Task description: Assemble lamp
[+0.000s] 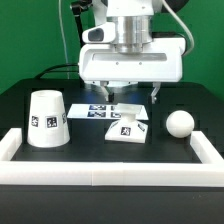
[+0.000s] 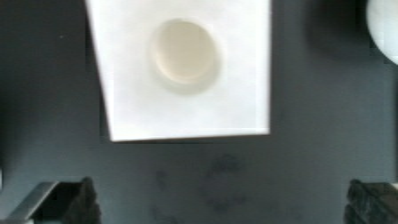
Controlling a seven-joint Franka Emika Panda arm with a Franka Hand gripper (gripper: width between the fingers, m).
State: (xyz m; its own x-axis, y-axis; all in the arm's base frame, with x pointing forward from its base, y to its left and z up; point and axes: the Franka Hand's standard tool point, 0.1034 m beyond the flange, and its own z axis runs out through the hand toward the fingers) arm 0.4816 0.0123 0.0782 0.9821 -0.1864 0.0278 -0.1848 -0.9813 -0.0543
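Alignment comes first: our hand (image 1: 132, 96) hangs spread wide, holding nothing, above the base (image 1: 127, 131) on the desk (image 1: 95, 155), with the shade (image 1: 45, 120) at its nine o'clock and the bulb (image 1: 180, 123) at three. We would centre the fingers (image 2: 63, 200) astride its flat sides before descending.
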